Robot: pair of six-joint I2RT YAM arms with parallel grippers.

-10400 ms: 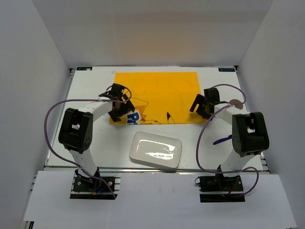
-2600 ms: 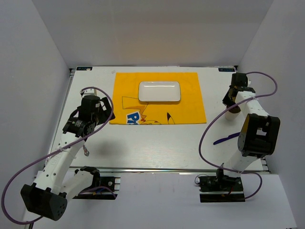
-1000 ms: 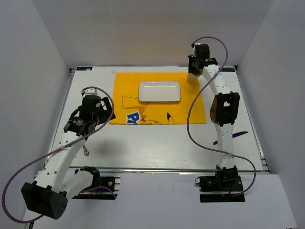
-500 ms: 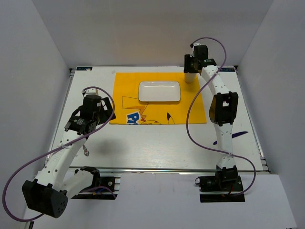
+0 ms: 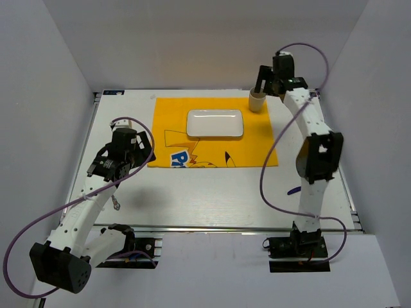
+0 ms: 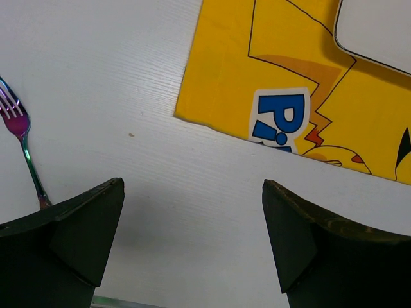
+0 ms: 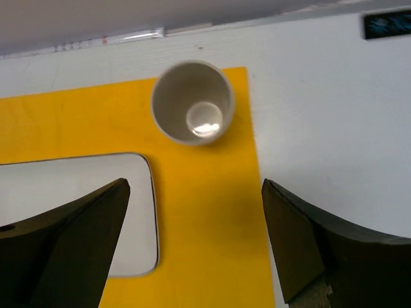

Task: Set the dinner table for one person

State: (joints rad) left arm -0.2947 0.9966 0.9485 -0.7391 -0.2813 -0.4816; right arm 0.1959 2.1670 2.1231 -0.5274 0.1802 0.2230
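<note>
Right gripper [image 7: 194, 189]: jaws wide apart with nothing between them, raised above the far right corner of the placemat.
Cup [image 7: 192, 102]: a pale cup, upright and mouth up, just ahead of the right gripper's fingertips and below them, standing on the mat's far right corner.
Plate [image 5: 215, 123]: white and rectangular, on the mat; one end lies under the right gripper's finger at the left of its wrist view.
Placemat [image 5: 250, 144]: yellow cartoon-printed cloth, flat on the table beneath the right gripper.
Left gripper [image 6: 192, 192]: jaws spread, clasping nothing, high over bare tabletop just off the mat's near left corner.
Fork [image 6: 22, 147]: iridescent, lying on the table beside the left gripper's outer finger, tines pointing away.
Dinner table [image 5: 192, 192]: white tabletop under both grippers, carrying everything.
</note>
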